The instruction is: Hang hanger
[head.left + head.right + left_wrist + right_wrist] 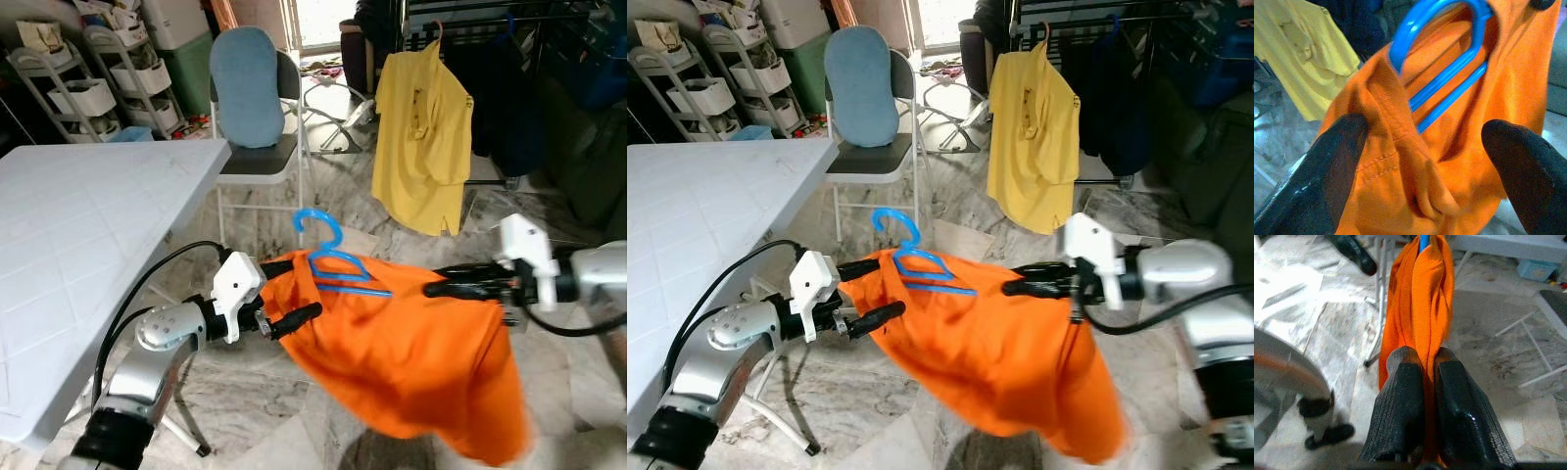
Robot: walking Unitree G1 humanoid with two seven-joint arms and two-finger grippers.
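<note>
1 blue hanger (328,257) | 1 orange shirt (411,343) | right tool (1422,382) pinching shirt | left tool (1420,161) spread

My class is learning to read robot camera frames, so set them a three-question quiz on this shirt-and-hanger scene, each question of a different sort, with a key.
1. True or false: the right gripper is shut on the orange shirt.
2. What colour is the hanger in that shirt? A) red B) blue C) white
3. Fill in: the shirt already hanging on the rack is ____.

Key:
1. True; in the right wrist view its fingers pinch the fabric.
2. B.
3. Yellow: the yellow shirt. The left gripper is open beside the orange shirt's other shoulder.
</note>
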